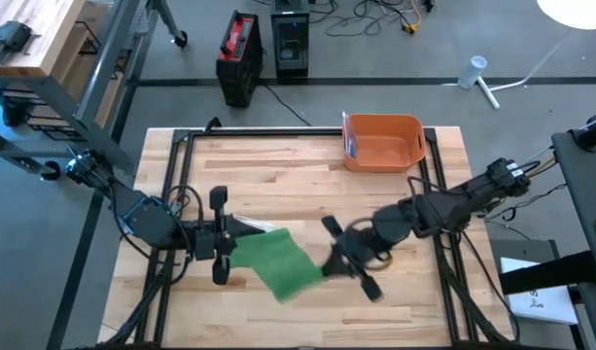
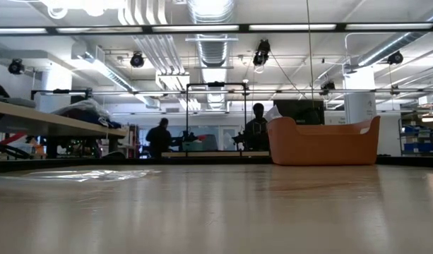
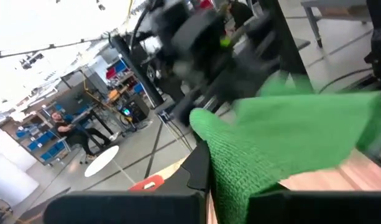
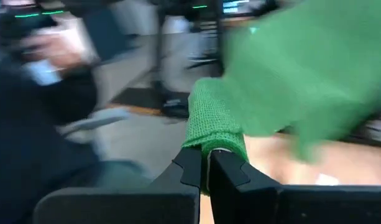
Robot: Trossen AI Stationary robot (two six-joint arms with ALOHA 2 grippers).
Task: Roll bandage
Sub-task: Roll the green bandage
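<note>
Wooden desk (image 1: 278, 160), bare over most of its top. Orange bin (image 1: 383, 142) against the far edge, toward the right corner, well apart from the work. Nothing of the work visible from the low camera: only bare wood, a crinkled clear plastic wrapper at the left, the bin, and people far off in the room behind.

Both dark arms reaching in over the near half, meeting toward the middle. Left gripper (image 1: 227, 249) coming from the left edge, right gripper (image 1: 333, 259) from the right edge, one at each end of the cloth.

Green bandage (image 1: 281, 261) stretched between the two, above the near-middle of the desk, hanging as a wide loose sheet rather than a coil. Left jaws clamped on one end of it (image 3: 240, 155), the knit bunched thick where it enters. Right jaws pinched together on the other end (image 4: 214, 121), a narrow gathered strip of weave running up from the tips.

Judged by the lie of the cloth: early in the task. Picked up and held at both ends, done. No tight turns or finished cylinder anywhere to be seen, only some gathering near each grip. Left to do, by this reading: nearly all of the winding, then setting down the finished roll.
</note>
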